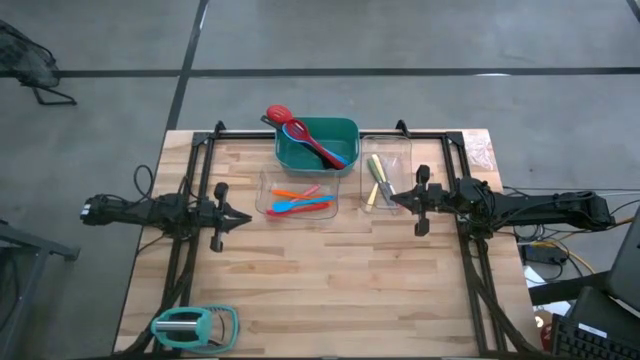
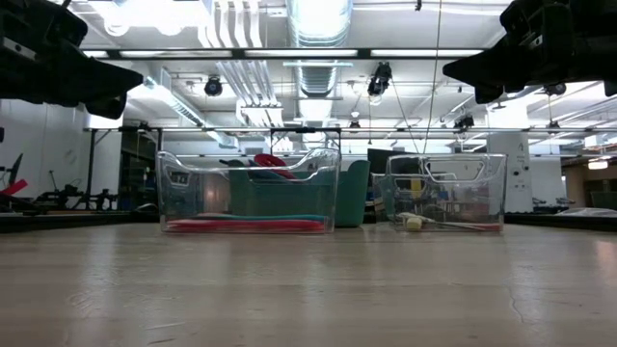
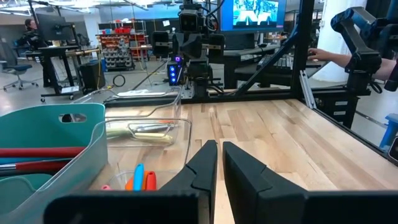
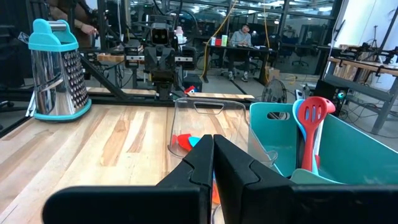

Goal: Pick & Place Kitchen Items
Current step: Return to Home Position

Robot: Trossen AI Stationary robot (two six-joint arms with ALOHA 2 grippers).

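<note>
free: front half of the light wooden table (image 1: 330, 290), bare between the arms | blocked: back centre, teal plastic bin (image 1: 350, 128), red slotted utensil (image 1: 279, 113) jutting over its rim; left clear plastic bin (image 1: 262, 190) just before it, right clear plastic bin (image 1: 405, 150) beside both (slim gap) | corner: mint-green and grey grater (image 1: 195, 327), front-left | flanks: left gripper (image 1: 243, 218) beside the left clear bin, right gripper (image 1: 393, 201) over the right one

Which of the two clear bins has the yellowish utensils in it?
The clear bin by the right gripper; the other clear bin holds orange, blue and red utensils.
</note>
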